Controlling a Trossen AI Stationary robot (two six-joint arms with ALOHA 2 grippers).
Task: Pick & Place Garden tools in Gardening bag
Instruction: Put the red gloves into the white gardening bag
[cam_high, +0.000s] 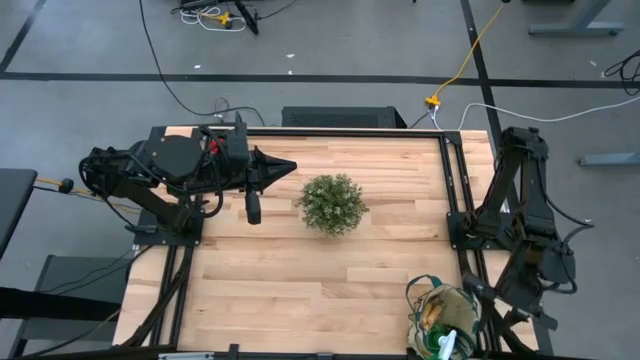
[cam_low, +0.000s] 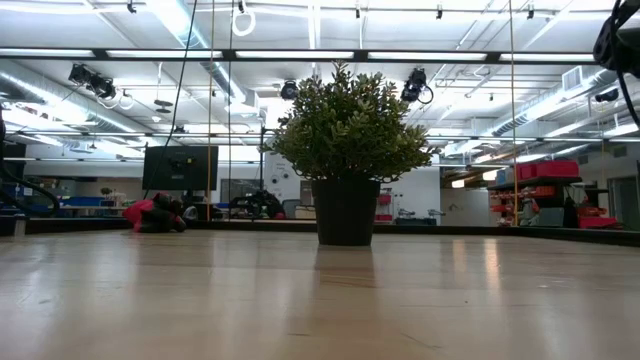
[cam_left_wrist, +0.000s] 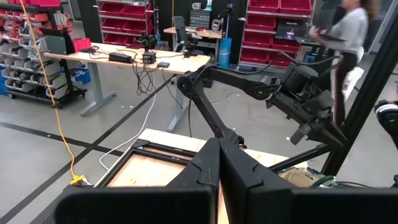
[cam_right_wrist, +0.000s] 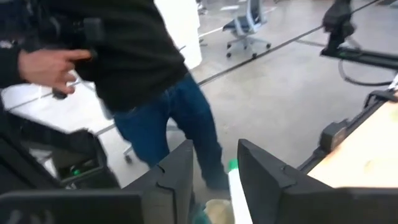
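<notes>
One wooden table (cam_high: 300, 285) fills the middle of the high view, with two dark arms at its sides. The left arm lies folded along the far-left edge, and the left gripper (cam_high: 287, 167) points toward the table's centre with its fingers (cam_left_wrist: 205, 171) pressed together and nothing between them. The right arm stands over the right edge, reaching down toward the near-right corner; the right gripper (cam_right_wrist: 214, 171) hangs there with its fingers (cam_right_wrist: 177, 171) apart and nothing clamped between them. One round bushy plant (cam_high: 333, 203) in a dark pot (cam_low: 346, 211) stands near the middle of the table, well apart from both grippers. One gardening bag (cam_high: 443, 318), beige with dark green trim, sits at the near-right corner, just beside the right arm. Inside its open mouth some tools show, among them a green round item with a white part (cam_high: 444, 345); their exact count cannot be told. One person in a dark top and blue jeans (cam_right_wrist: 168, 115) stands just beyond the table, seen past the right gripper, and another person (cam_left_wrist: 348, 43) walks in the room far behind. No readable writing or brand shows anywhere.
</notes>
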